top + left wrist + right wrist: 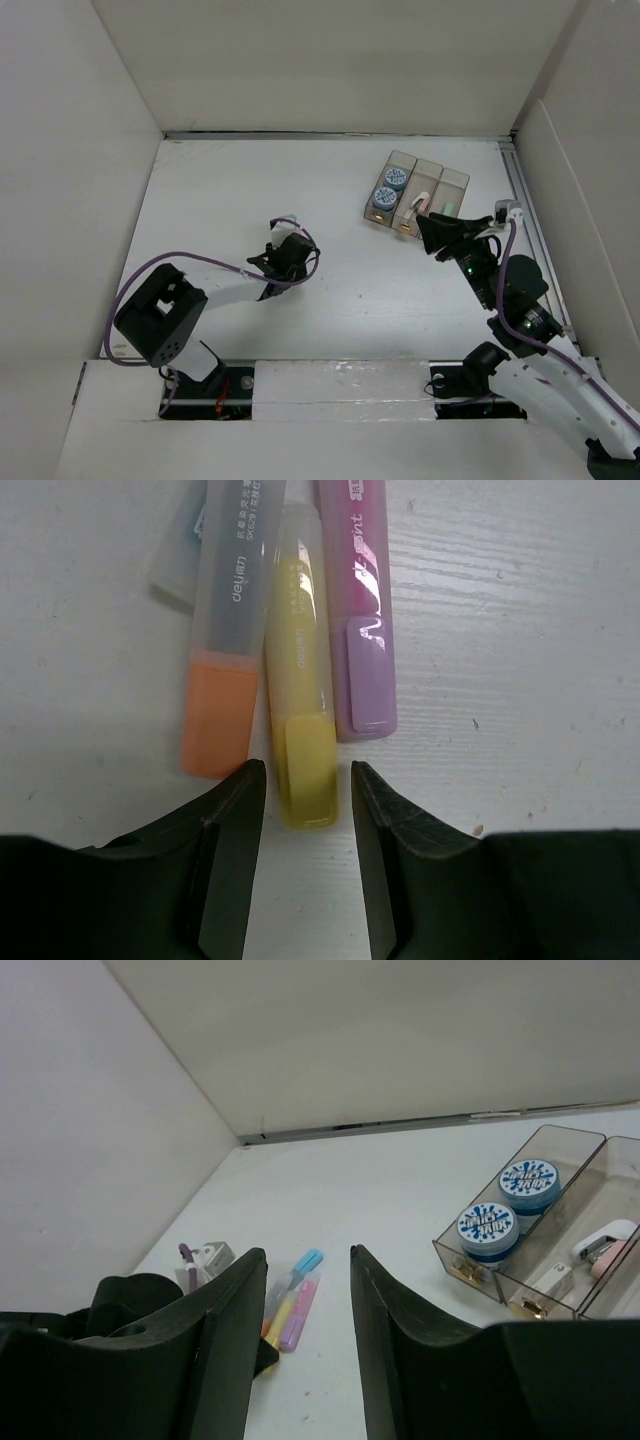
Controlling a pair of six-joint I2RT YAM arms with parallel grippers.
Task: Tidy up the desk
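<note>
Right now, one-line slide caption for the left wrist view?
Left gripper, jaws open astride the yellow highlighter; orange highlighter and purple highlighter alongside, on the desk.

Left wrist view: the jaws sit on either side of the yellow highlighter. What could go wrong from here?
1. The yellow highlighter lies close between the orange highlighter and the purple highlighter. As the left gripper closes, its fingers may nudge or pinch a neighbour.
2. The jaws straddle only the cap end, so on a lift the highlighter could tilt or slip.

Highlighters (298, 680) cut off by top edge in left wrist view, bin (577, 1133) cropped at right in right wrist view, small contents indistinct
</note>
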